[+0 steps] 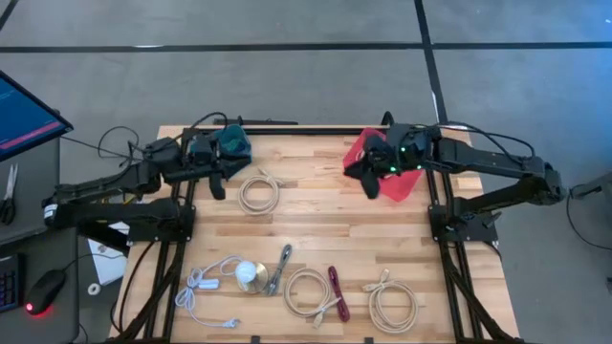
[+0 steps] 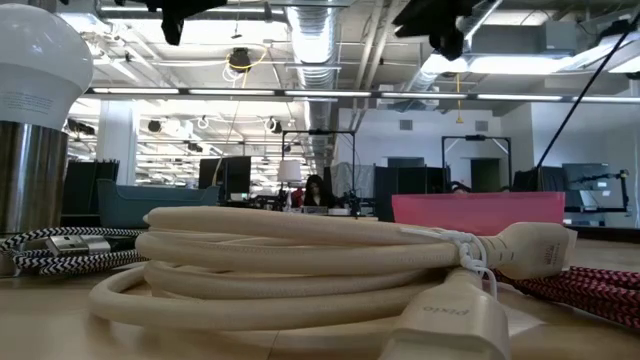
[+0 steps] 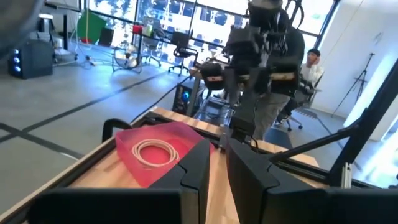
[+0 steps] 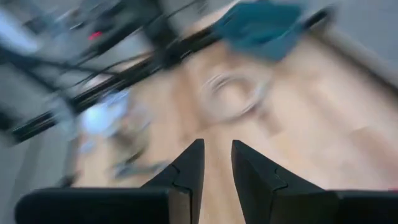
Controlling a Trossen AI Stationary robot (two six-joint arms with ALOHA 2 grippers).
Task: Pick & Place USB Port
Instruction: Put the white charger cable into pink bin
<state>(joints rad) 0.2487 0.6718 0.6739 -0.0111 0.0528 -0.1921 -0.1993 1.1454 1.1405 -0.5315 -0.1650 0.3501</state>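
In the high view a cream USB cable coil [image 1: 256, 192] lies flat on the wood between a teal bin [image 1: 232, 142] and a pink bin [image 1: 384, 168]. My left gripper [image 1: 218, 183] hovers just left of that coil, beside the teal bin, fingers slightly apart and holding nothing. My right gripper [image 1: 369, 183] hangs at the pink bin's left side, also slightly open and holding nothing. The left wrist view shows another cream coil [image 3: 155, 152] lying inside the pink bin [image 3: 143, 168]. The right wrist view [image 4: 217, 152] is blurred, with the table coil [image 4: 233, 96] and teal bin [image 4: 261, 28] ahead.
Along the table's near edge lie a white cable [image 1: 206, 289], a bulb [image 1: 251, 276], a black-and-white braided USB cable, two cream coils [image 1: 306, 291] [image 1: 393, 306] and a red cable [image 1: 337, 292]. Bare wood lies mid-table. A seated person [image 3: 311, 62] is behind the table.
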